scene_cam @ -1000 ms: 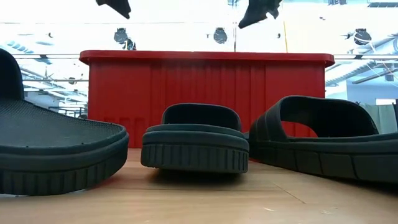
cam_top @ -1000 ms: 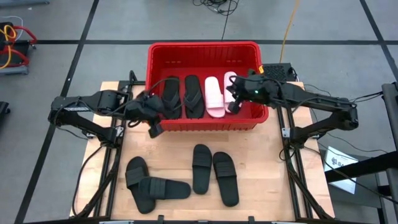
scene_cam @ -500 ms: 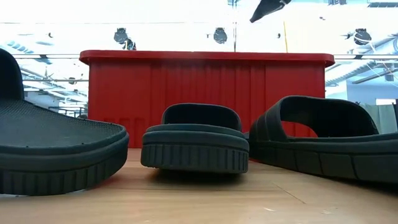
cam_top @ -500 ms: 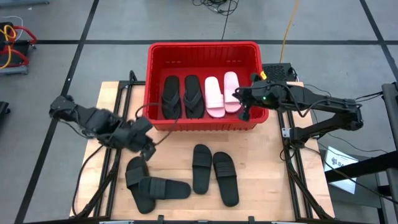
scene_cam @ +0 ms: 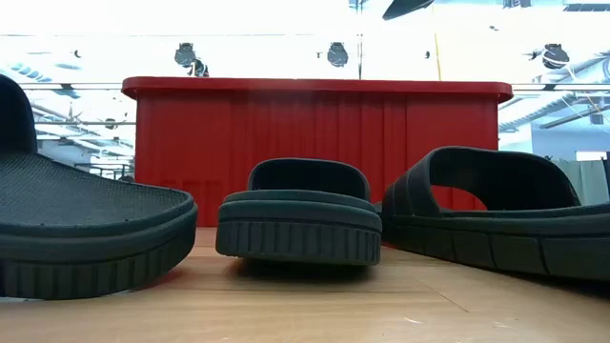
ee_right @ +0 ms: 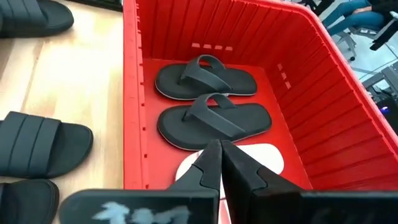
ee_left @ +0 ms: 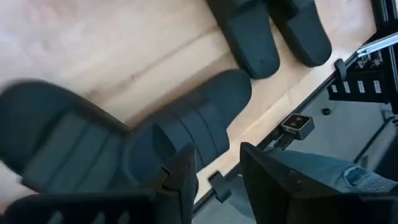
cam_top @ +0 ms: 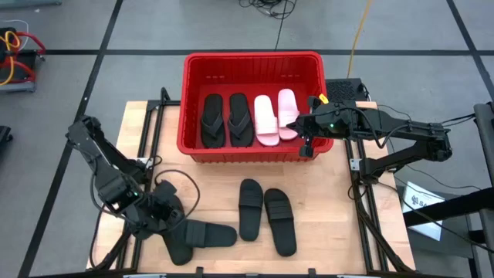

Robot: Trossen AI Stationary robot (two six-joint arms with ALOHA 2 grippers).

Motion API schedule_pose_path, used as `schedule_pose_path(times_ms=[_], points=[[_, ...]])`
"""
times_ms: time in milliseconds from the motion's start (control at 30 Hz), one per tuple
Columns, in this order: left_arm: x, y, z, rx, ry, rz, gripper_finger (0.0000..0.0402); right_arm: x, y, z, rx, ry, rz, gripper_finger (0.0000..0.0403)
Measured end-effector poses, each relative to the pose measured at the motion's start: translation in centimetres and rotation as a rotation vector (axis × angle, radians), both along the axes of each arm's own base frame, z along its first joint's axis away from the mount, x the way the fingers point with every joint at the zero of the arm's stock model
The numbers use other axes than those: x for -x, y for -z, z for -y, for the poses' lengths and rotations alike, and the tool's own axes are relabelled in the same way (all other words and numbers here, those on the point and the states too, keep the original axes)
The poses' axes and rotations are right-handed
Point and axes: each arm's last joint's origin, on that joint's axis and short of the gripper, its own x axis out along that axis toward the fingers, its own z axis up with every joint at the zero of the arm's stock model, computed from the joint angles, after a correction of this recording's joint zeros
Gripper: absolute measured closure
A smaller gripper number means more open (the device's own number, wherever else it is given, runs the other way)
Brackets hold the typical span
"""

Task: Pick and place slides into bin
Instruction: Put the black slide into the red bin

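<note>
- Bin [cam_top: 252, 62] upper centre on the table [cam_top: 332, 208]; holds two black flip-flops [cam_top: 225, 120] and two pink slides [cam_top: 276, 116]
- Four black slides [cam_top: 266, 215] on the table, lower centre and lower left
- Left gripper [cam_top: 160, 212] lower left, jaws apart, empty, above a black slide
- Right gripper [cam_top: 303, 140] at the bin's right wall, jaws closed, empty

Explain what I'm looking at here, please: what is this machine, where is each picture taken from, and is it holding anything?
Two dark robot arms work at a wooden table. One picture looks straight down, one looks level across the tabletop, and one sits on each wrist. The red bin holds two black flip-flops and two pink slides. Four black slides lie on the table. The left gripper is open above the slides on its side. The right gripper is shut at the bin's near corner. Neither holds anything.
</note>
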Motion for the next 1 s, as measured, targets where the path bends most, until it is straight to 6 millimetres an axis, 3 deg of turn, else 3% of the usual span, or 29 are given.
schedule_pose_path(times_ms=[267, 467, 1000], points=[[0.1, 4.5, 2.1, 0.110, 0.029, 0.070, 0.0284, -0.3, -0.4, 0.0, -0.003, 0.006, 0.055, 0.0403], [0.6, 7.4, 2.6, 0.127, 0.059, 0.082, 0.0284, -0.4, -0.7, 0.0, -0.022, 0.019, 0.094, 0.0403], [2.1, 11.7, 2.1, 0.059, 0.122, 0.044, 0.0284, -0.5, -0.6, -0.1, -0.140, 0.022, 0.130, 0.0403]])
